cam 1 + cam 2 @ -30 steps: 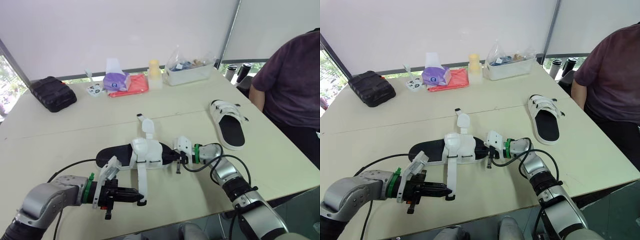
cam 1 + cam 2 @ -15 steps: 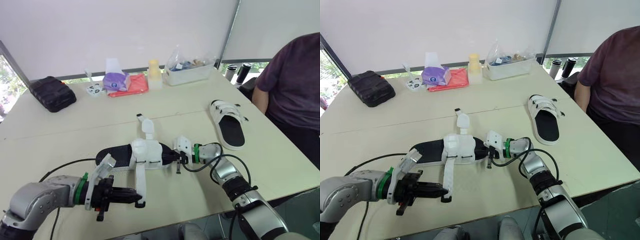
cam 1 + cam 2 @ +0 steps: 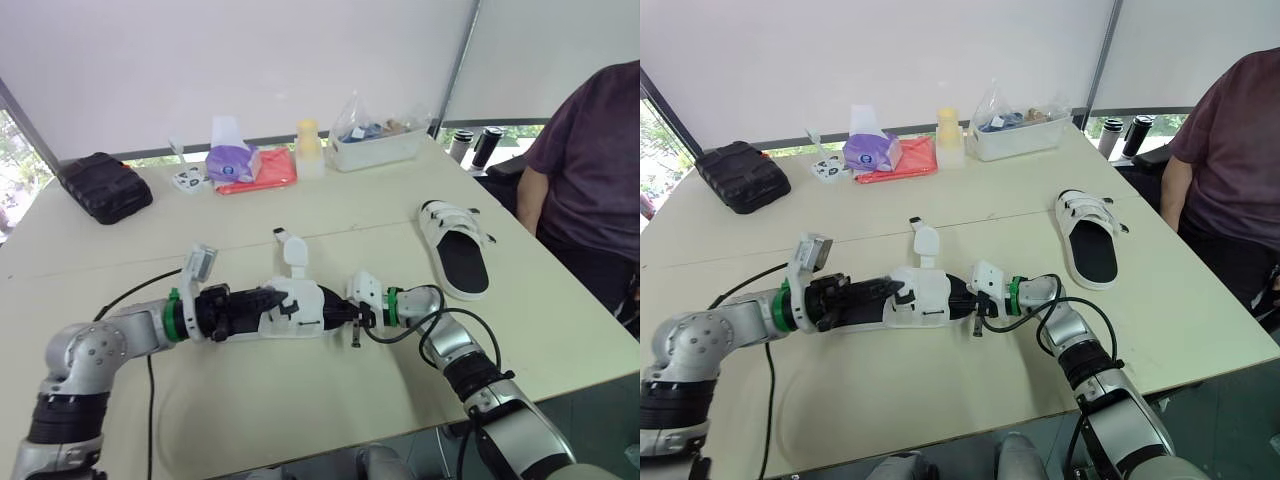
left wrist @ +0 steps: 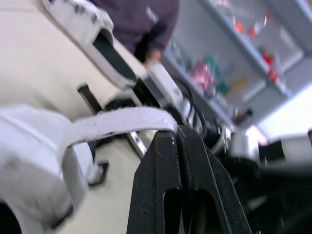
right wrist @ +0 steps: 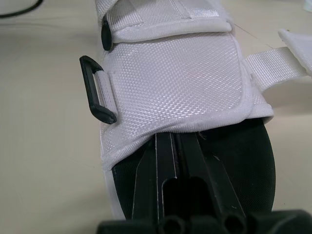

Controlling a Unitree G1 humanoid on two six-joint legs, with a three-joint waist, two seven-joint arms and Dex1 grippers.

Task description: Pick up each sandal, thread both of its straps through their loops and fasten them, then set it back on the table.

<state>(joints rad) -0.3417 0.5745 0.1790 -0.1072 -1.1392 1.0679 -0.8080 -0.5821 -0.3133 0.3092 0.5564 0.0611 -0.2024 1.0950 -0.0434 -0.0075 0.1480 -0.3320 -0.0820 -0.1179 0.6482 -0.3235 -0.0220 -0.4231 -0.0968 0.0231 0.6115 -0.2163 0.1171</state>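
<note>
A white sandal with a black sole [image 3: 300,310] lies flat across the middle of the table [image 3: 300,400]. My left gripper [image 3: 266,299] is shut on the end of its near strap [image 4: 122,121], which it holds folded over the white upper. My right gripper [image 3: 347,312] is shut, its fingers resting on the insole at the other end. A black loop [image 5: 95,95] sticks out from the upper beside the right fingers. The far strap [image 3: 293,250] lies loose on the table. A second sandal [image 3: 455,245], with its straps closed, rests at the right.
Along the back edge stand a black case [image 3: 105,185], a tissue pack [image 3: 233,160] on a red cloth, a yellow bottle [image 3: 309,148] and a clear box [image 3: 378,140]. A person [image 3: 590,160] sits at the right corner. My arms' cables trail over the near table.
My left gripper has swung from the table's front up and over the sandal, carrying the near strap with it so that the strap now folds across the upper. The right gripper has stayed put.
</note>
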